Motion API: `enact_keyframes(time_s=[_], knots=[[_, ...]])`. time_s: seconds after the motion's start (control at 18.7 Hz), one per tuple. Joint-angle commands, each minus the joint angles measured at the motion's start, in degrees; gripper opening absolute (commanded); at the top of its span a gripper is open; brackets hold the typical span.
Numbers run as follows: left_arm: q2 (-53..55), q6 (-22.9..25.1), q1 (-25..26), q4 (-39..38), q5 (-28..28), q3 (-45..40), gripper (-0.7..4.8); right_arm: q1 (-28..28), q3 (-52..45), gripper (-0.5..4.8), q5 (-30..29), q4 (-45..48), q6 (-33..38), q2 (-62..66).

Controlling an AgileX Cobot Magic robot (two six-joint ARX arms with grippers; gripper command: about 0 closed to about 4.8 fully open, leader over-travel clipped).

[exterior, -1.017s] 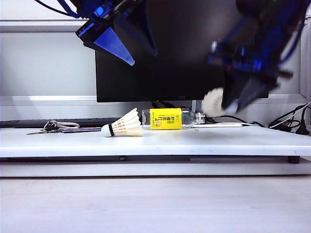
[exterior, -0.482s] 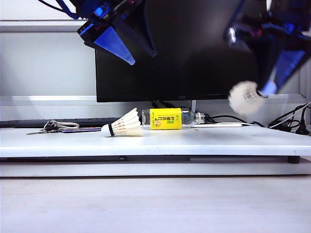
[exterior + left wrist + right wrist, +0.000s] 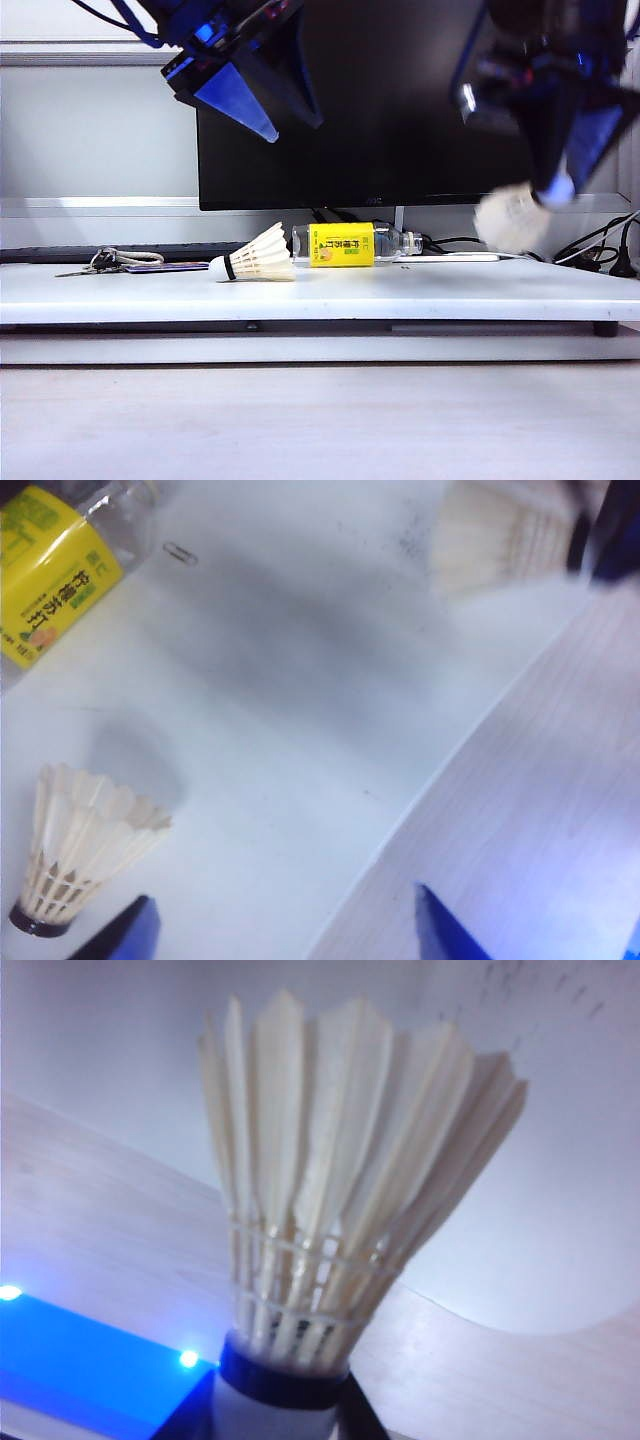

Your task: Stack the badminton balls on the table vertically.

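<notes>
Our right tool (image 3: 275,1400) grips one shuttlecock (image 3: 320,1210) by its cork above the bench (image 3: 450,290), feathers down. The other shuttlecock (image 3: 255,262) lies sideways, cork leftward, beside the bottle (image 3: 350,244). Left tool (image 3: 280,935) hangs wide, empty.

Exterior camera faces the table (image 3: 450,290) low from its front; both wrist cameras look down on it.
</notes>
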Motion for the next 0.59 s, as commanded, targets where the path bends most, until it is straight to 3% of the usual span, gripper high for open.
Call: enact_keyframes(time_s=[0.05, 0.21, 0.43, 0.59], knots=[[0.79, 2.32, -0.02, -0.33, 3.48, 0.04, 3.4, 0.07, 3.65, 1.34, -2.99, -0.68, -0.11, 0.46], [1.22, 8.5, -0.04, 0.09, 9.35, -0.92, 3.4, 0.07, 3.65, 1.34, -4.42, -0.7, -0.33, 1.4], [3.63, 19.69, -0.11, 0.46, 17.49, -1.57, 3.4, 0.02, 3.65, 1.34, -14.1, -0.22, -1.2, 1.62], [6.49, 21.51, -0.04, 0.79, 19.78, -1.57, 3.4, 0.02, 3.65, 1.34, -18.93, -0.22, -1.75, 1.62]])
